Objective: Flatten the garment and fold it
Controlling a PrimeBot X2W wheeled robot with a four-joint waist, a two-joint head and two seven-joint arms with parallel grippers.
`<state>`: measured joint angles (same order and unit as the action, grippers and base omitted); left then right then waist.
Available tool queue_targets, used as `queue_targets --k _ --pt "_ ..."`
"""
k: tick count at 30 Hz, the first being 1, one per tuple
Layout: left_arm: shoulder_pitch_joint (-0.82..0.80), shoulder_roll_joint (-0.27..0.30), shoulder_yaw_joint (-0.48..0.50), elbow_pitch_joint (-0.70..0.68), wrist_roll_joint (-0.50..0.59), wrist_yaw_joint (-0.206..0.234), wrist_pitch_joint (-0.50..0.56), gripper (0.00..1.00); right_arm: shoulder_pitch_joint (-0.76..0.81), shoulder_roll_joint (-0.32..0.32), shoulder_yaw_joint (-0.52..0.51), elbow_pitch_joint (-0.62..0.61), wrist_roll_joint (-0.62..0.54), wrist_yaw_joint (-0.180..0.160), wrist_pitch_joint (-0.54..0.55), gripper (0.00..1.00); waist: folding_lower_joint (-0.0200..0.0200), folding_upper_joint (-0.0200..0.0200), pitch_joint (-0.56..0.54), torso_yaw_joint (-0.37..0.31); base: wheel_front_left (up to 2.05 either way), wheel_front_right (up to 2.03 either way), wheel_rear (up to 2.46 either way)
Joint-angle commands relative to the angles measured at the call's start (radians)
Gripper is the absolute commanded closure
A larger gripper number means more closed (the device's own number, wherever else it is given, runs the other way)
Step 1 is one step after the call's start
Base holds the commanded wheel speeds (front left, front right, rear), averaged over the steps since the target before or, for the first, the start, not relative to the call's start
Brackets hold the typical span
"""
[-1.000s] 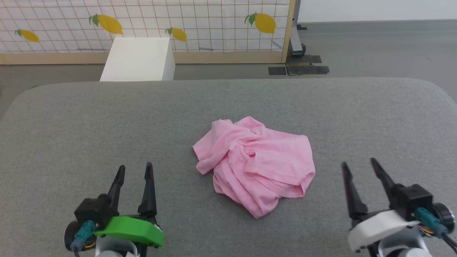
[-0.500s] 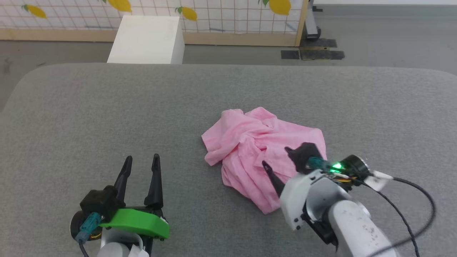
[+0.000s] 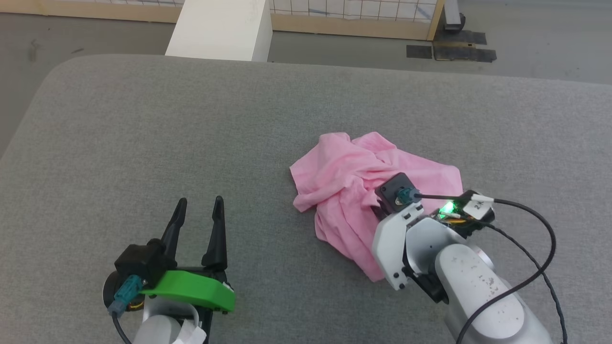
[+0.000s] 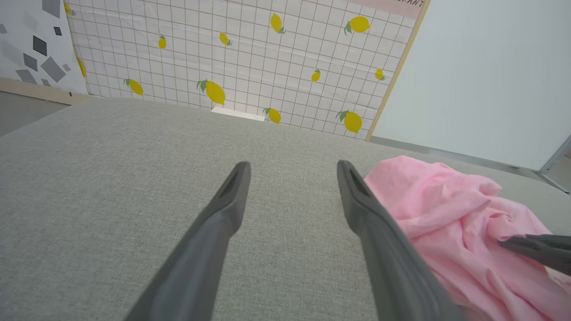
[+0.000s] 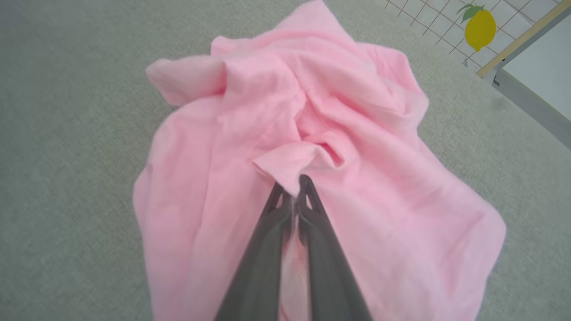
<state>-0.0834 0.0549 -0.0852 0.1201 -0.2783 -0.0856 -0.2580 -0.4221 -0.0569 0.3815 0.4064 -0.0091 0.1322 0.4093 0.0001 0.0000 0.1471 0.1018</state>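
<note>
Right wrist view: the right claw [image 5: 296,189] is seen pinched together on a raised fold of the garment [image 5: 370,133], and a strip of pink cloth is caught between its two fingers [image 5: 263,249]. The garment is crumpled in a heap under and ahead of this claw on the grey surface [image 5: 67,156]. Its near edge is cut off by the bottom of the picture, and its cut cannot be told from the creases.

In the head view that claw's fingers are hidden behind its own black camera housing [image 3: 399,193], and part of the heap is covered by the white forearm [image 3: 473,286]. The left claw [image 3: 200,205] is held with its fingers spread apart, nothing between them, over bare surface. The garment lies to its right, untouched by it.

In the left wrist view the heap is partly hidden behind the left claw's right finger and is cut off at the right edge. A dark finger [image 4: 535,249] of the right claw is seen there against the cloth.
</note>
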Motion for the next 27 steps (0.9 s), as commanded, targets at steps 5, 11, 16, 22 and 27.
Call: queue_targets --k 5,11,16,22,27 --pt "0.004 -0.005 0.000 0.012 0.006 0.006 -0.004 0.00 -0.031 0.005 0.031 -0.081 0.057 -0.002 -0.122 1.00 -0.0001 0.0000 -0.037 -0.008 0.00 0.00 0.00" --pt "0.011 -0.005 0.006 0.018 0.015 0.002 -0.004 0.00 -0.115 0.006 0.100 -0.246 0.225 -0.002 -0.230 1.00 -0.0001 0.0000 -0.066 -0.026 0.00 0.00 0.00" --pt "0.015 -0.005 0.006 0.019 0.025 0.001 -0.004 0.00 -0.182 0.006 0.045 -0.386 0.293 -0.002 -0.334 1.00 -0.0001 0.0000 -0.074 -0.030 0.00 0.00 0.00" --pt "0.018 -0.005 0.000 0.014 0.019 0.004 -0.004 0.00 -0.098 0.006 -0.122 -0.414 0.294 -0.002 -0.317 1.00 -0.0001 0.0000 -0.066 -0.032 0.00 0.00 0.00" --pt "0.017 -0.005 0.002 0.012 0.015 0.006 -0.004 0.00 0.062 0.007 -0.332 -0.308 0.173 -0.002 -0.216 1.00 -0.0001 0.0000 -0.059 -0.036 0.00 0.00 0.00"
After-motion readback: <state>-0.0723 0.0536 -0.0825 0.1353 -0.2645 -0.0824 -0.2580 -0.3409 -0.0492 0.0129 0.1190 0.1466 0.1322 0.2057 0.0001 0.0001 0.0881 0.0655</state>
